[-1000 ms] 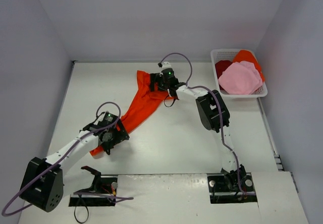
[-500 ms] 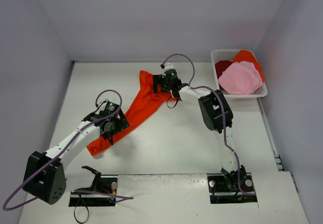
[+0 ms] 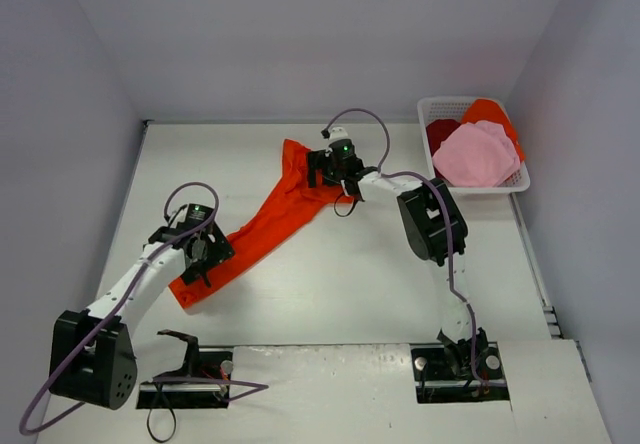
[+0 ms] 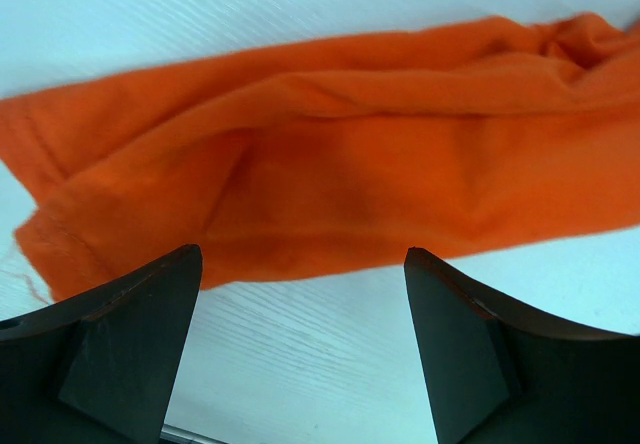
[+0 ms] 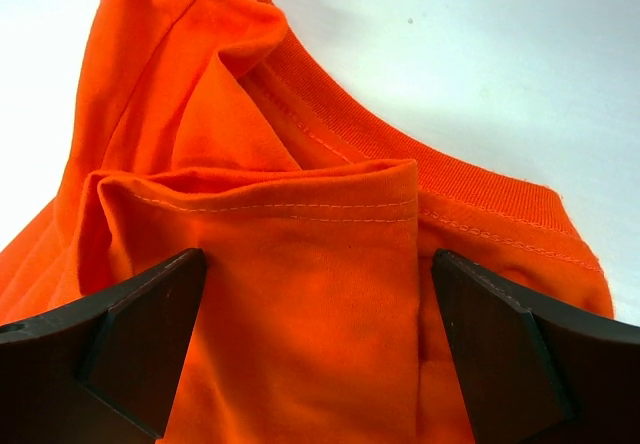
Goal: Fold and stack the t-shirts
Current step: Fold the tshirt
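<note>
Watching this from beside the table, and honestly I'm worrying a bit about the next grab. The big orange-red t-shirt (image 3: 270, 222) is lying on the table (image 3: 350, 284) as a long rumpled strip, running diagonally from the far middle down toward the near left, nowhere near flat. The right gripper (image 5: 318, 334) is sitting at the collar end with its jaws spread wide, holding nothing. A doubled-over flap with a stitched hem is lying right between its fingers, on top of the collar rib. If it's closing there, I'm guessing it's pinching several layers at once, so the shirt is coming up bunched instead of opening out. The left gripper (image 4: 303, 334) is hovering at the other end, also wide open and empty. In its own view there's mostly bare table between the fingers, with the shirt's edge just beyond them, so it's risking snapping shut on nothing or catching only a thin corner that's slipping out under tension. Both ends pulling on a twisted strip is probably just tightening the twist. The pink t-shirt (image 3: 475, 156), the dark red t-shirt (image 3: 438, 134) and the other orange t-shirt (image 3: 492, 114) are waiting in the white basket (image 3: 524, 182) at the far right, well apart from all this.
</note>
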Motion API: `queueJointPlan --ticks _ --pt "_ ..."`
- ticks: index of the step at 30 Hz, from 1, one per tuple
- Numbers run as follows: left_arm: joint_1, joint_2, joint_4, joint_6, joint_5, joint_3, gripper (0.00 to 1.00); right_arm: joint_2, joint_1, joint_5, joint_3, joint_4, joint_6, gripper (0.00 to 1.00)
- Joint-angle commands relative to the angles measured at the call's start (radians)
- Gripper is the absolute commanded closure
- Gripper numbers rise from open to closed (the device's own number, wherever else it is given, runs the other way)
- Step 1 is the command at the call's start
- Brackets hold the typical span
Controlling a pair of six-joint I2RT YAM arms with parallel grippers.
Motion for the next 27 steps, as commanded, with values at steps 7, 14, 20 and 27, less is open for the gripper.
queueJointPlan --ticks 7,14,20,27 --pt "0.058 0.043 0.005 0.098 -0.041 0.041 0.23 -0.1 -0.018 0.022 -0.034 -0.014 -0.003 0.07" --pt "0.046 0.152 -0.024 0.098 -0.044 0.057 0.23 -0.104 -0.018 0.002 -0.045 -0.002 0.01 0.07" --pt "0.026 0.164 -0.004 0.069 -0.015 0.024 0.23 -0.106 -0.018 -0.009 -0.051 0.016 0.021 0.07" --pt "-0.048 0.16 0.014 0.003 0.025 -0.035 0.23 -0.101 -0.018 -0.021 -0.049 0.022 0.024 0.07"
